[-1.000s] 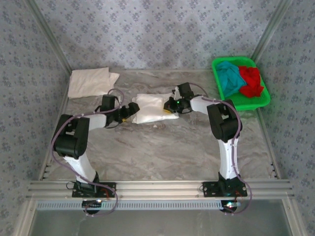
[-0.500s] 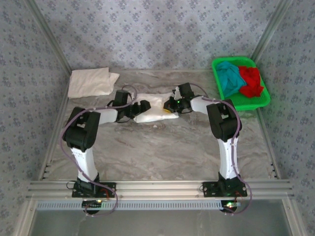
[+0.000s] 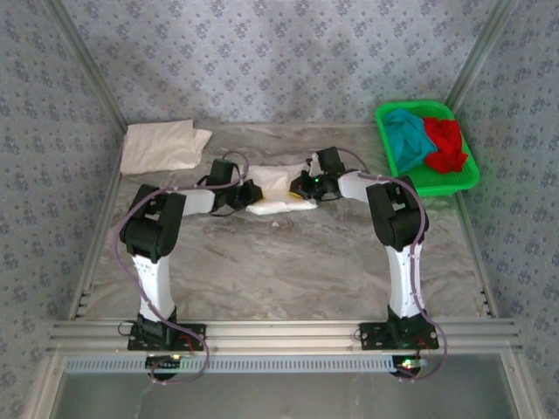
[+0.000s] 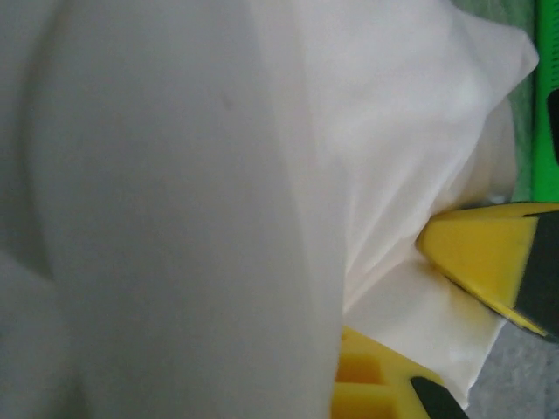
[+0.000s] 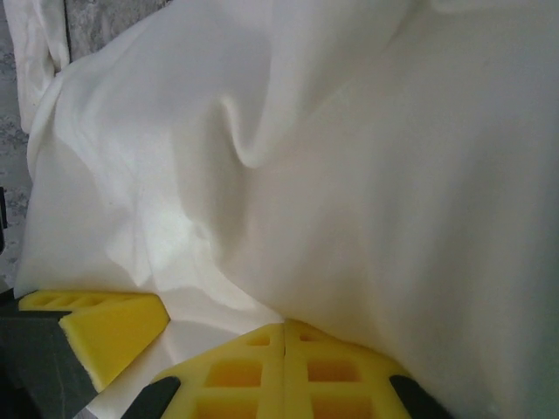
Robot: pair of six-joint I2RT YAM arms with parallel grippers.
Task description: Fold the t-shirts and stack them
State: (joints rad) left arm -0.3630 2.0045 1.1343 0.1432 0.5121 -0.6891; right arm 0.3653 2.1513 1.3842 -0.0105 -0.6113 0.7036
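A white t-shirt lies bunched on the marble table between both arms. My left gripper is shut on its left edge, and cloth drapes over that gripper's yellow fingers. On the right edge my right gripper is shut, its pads pressed together where the cloth comes out. Another white t-shirt lies folded at the back left. A teal t-shirt and a red t-shirt sit crumpled in the basket.
The green plastic basket stands at the back right against the patterned wall. An aluminium rail runs along the near edge by the arm bases. Bare marble stretches between the arms and the rail.
My left gripper has moved right onto the shirt's left edge and gone from open to shut. The shirt is now bunched narrower. The right arm has stayed put.
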